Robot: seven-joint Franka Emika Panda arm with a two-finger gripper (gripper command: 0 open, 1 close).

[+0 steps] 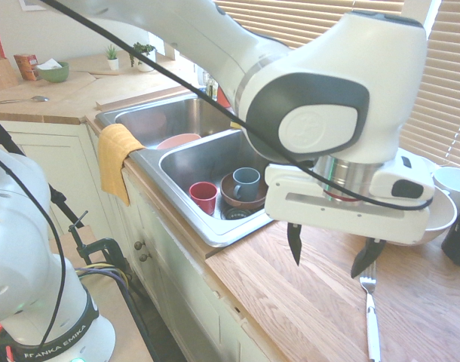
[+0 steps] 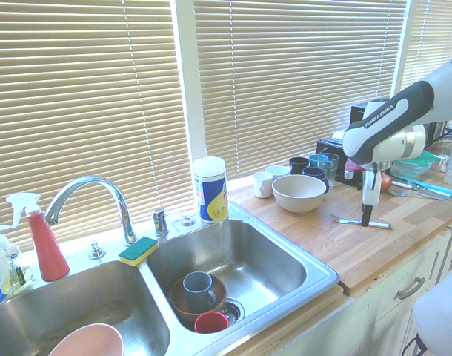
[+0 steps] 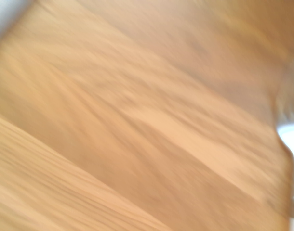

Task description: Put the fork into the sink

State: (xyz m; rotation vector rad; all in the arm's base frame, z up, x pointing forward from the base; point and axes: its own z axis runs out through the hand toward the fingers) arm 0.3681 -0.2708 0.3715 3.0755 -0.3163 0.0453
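Gripper (image 1: 334,256) points down, jaws wide, above fork (image 1: 372,313) on counter (image 1: 290,302)

The fork (image 1: 371,313) lies on the counter (image 1: 305,302), beside the sink (image 1: 207,158).

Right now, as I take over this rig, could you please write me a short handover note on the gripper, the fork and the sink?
Gripper: open, empty, pointing down above the wooden counter, not touching anything.
Fork: lying flat on the counter, just beside the gripper's finger nearest it, tines toward the large white bowl.
Sink: the near basin holds a grey mug in a brown bowl and a red cup.
Done: arm brought close to the fork.
Left: centre over the fork, lower, grasp, carry it to the sink, release.
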